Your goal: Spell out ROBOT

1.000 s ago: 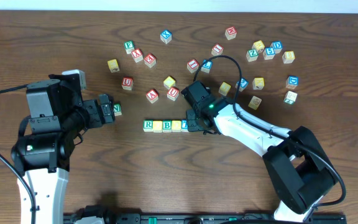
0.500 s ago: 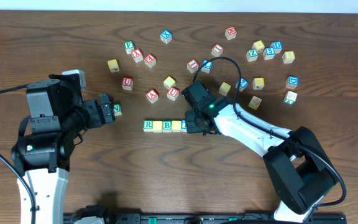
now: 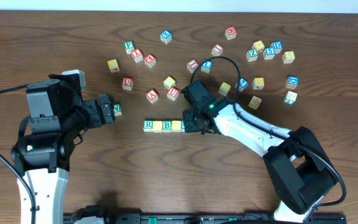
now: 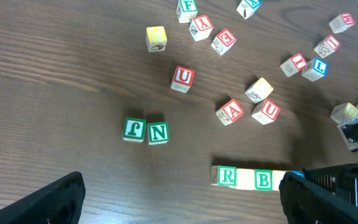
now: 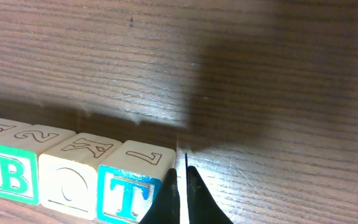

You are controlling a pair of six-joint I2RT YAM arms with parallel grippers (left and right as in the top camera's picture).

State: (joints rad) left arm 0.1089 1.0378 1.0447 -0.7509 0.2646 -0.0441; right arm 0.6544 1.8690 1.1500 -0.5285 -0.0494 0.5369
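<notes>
The ROBOT row lies mid-table, its cubes touching: R cube (image 3: 148, 126), first yellow cube (image 3: 157, 126), B cube (image 3: 167, 126), second yellow cube (image 5: 67, 180), T cube (image 5: 126, 194). The right gripper (image 5: 180, 196), pinched nearly together and empty, stands just beside the T cube, and has edged slightly to the left. The left gripper (image 4: 182, 202) remains wide open near the left edge.
</notes>
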